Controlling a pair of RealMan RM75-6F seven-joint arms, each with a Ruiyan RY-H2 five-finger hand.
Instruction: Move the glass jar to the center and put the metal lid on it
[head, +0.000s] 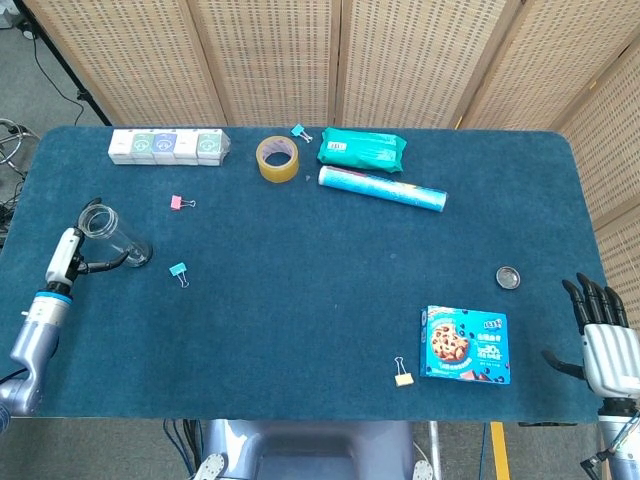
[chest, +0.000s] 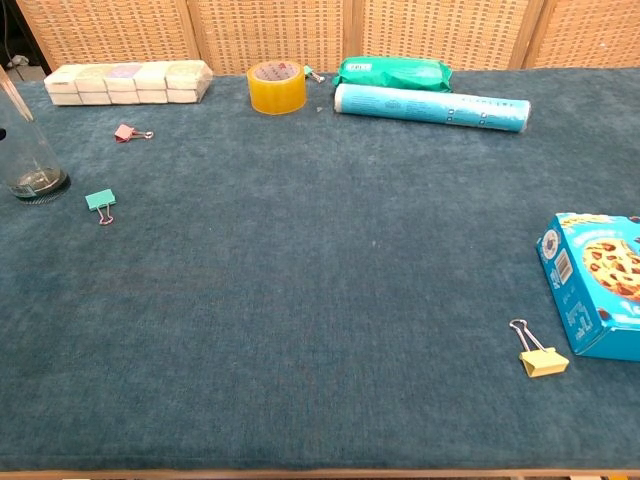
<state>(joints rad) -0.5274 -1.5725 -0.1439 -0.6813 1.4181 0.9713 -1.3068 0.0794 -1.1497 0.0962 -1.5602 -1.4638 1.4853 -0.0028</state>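
Observation:
The clear glass jar stands without a lid at the table's left side; the chest view shows it at the far left edge. My left hand is right beside it, with fingers spread around its left side above and below; whether they touch the glass cannot be told. The small round metal lid lies flat at the right side. My right hand hangs off the front right corner, fingers apart and empty, to the right of the lid. The chest view shows only a fingertip of my left hand.
Along the back lie a row of tissue packs, a tape roll, a green packet and a blue tube. A cookie box and a yellow clip sit front right. Pink and teal clips lie near the jar.

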